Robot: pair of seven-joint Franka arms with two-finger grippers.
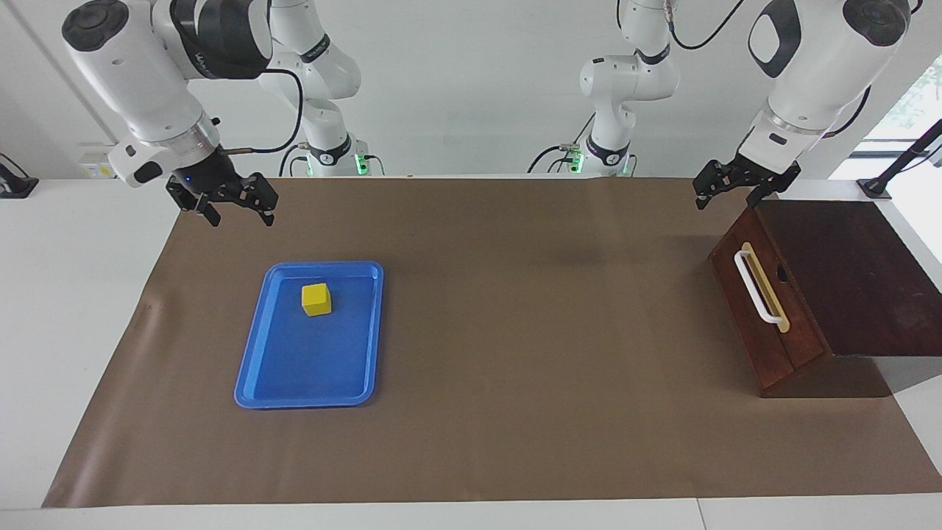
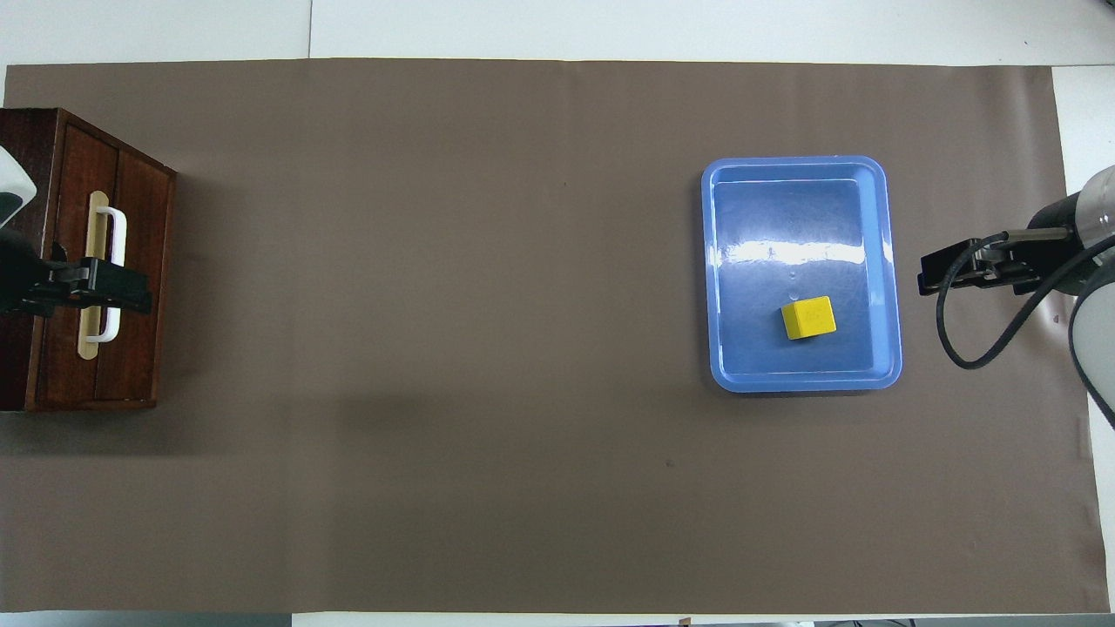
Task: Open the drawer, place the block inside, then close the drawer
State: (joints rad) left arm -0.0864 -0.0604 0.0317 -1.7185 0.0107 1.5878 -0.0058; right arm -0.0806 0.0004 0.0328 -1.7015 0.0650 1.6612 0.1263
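Note:
The drawer (image 1: 796, 320) is shut in the slanted dark wooden box at the left arm's end of the table, its white bar handle (image 1: 758, 287) facing the table's middle. It also shows in the overhead view (image 2: 77, 165). My left gripper (image 1: 728, 200) is open and empty, up in the air above the box; from above it (image 2: 100, 287) covers the handle. The yellow block (image 1: 316, 299) sits in the blue tray (image 1: 294, 383), also seen from overhead (image 2: 808, 318). My right gripper (image 1: 244, 218) (image 2: 945, 274) is open and empty, raised beside the tray.
A brown mat (image 1: 515, 368) covers the table between the tray and the box. The blue tray (image 2: 797, 379) holds only the block. White table surface borders the mat at both ends.

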